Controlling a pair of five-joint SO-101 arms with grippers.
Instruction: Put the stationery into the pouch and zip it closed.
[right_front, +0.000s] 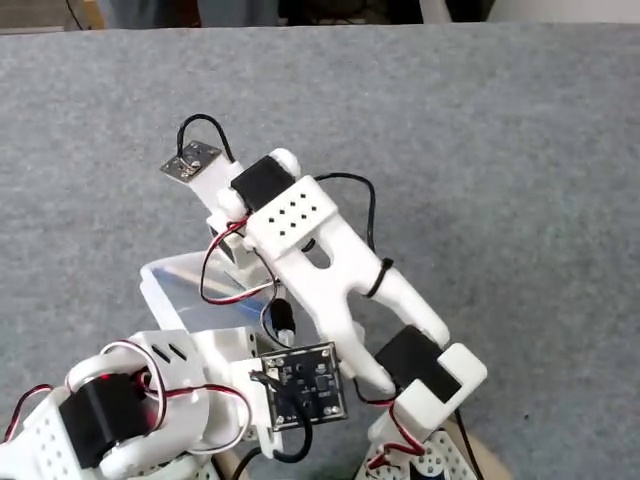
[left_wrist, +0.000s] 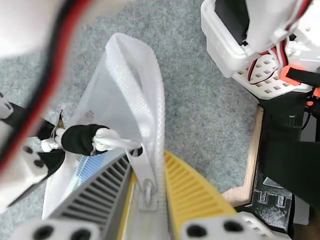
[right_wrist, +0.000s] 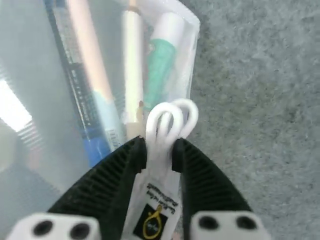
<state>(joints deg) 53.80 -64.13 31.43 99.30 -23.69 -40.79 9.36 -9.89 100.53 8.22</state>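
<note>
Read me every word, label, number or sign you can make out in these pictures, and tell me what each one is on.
None can be read.
Tag pinched in the right gripper: a small line of print above a yellow mark on black, too blurred to read.
Blue pen inside the clear pouch: print along the barrel, blurred.
Circuit board on an arm in the high view: tiny markings, too small to read.

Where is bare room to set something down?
The table is bare beyond the arms and along the whole right side. Left of the pouch is a smaller patch. Around the pouch, under both arms, it is crowded.
</note>
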